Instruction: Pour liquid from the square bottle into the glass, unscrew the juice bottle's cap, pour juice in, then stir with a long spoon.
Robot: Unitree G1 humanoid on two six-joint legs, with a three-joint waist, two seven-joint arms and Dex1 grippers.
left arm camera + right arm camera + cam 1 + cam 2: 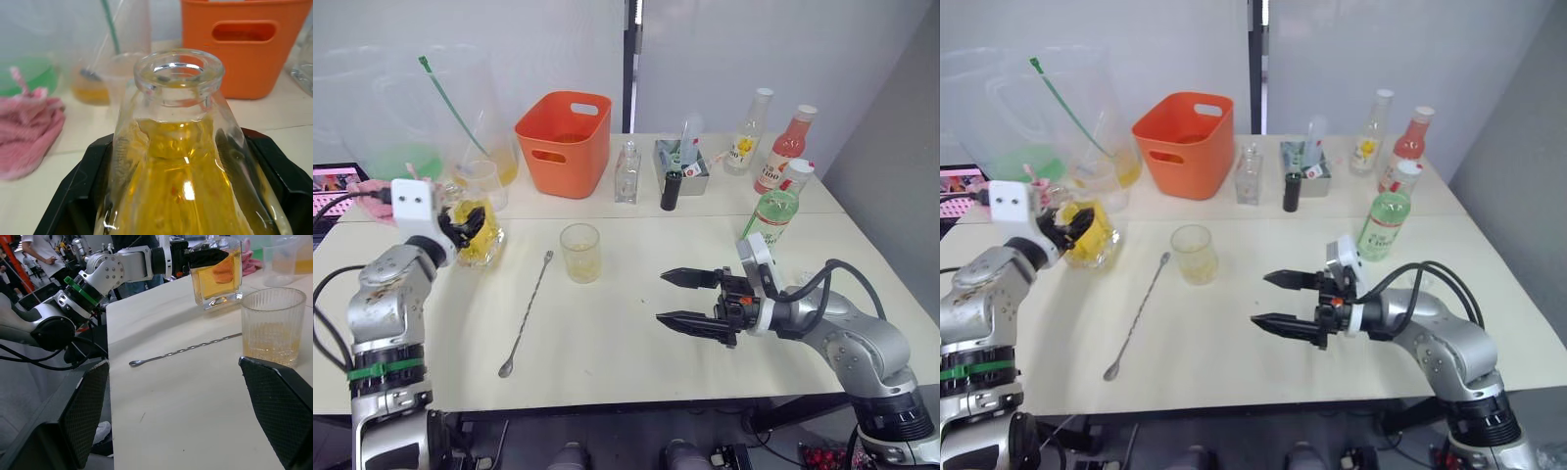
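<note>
At the left of the frame the left gripper (462,227) clamps the square bottle (480,238) around its body: heavy, slick glass, best held low. The glass (579,252) stands centre, yellow liquid already inside. The right gripper (685,299) hangs wide open, empty. The juice bottle (775,211) reads "C1000".

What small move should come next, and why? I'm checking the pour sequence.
Probably set down and release the square bottle: it is still off the table with the left gripper shut on it, and the glass already holds yellowish liquid. The right gripper waits open.
</note>
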